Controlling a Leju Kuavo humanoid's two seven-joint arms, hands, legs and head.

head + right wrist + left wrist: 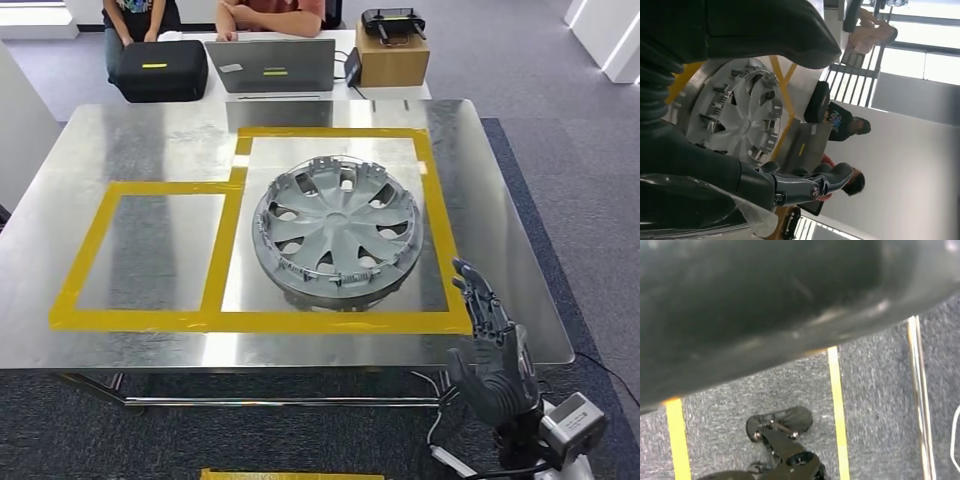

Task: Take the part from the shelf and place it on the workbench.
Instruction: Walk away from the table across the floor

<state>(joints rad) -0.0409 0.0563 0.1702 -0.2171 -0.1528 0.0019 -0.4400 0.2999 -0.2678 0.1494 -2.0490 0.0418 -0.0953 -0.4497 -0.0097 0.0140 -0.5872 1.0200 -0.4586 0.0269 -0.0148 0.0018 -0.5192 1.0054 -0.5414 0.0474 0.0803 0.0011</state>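
The part, a grey plastic wheel cover (pixel 337 232), lies flat on the steel workbench (pixel 151 140) inside the right-hand rectangle of yellow tape (pixel 441 230). My right hand (pixel 494 350) hovers off the bench's near right corner, fingers spread and holding nothing, a short way from the cover's rim. The right wrist view looks between the thumb (pixel 772 30) and fingers (pixel 802 185) at the wheel cover (pixel 738 115). A dark blurred mass, likely my left hand (pixel 753 305), hangs over the carpet; its fingers cannot be made out.
A second taped rectangle (pixel 151 250) lies left of the cover. Beyond the bench stand a laptop (pixel 272 65), a black case (pixel 161 70) and a cardboard box (pixel 392 55), with two people (pixel 268 15) seated behind. Yellow floor tape (pixel 838 410) crosses the grey carpet.
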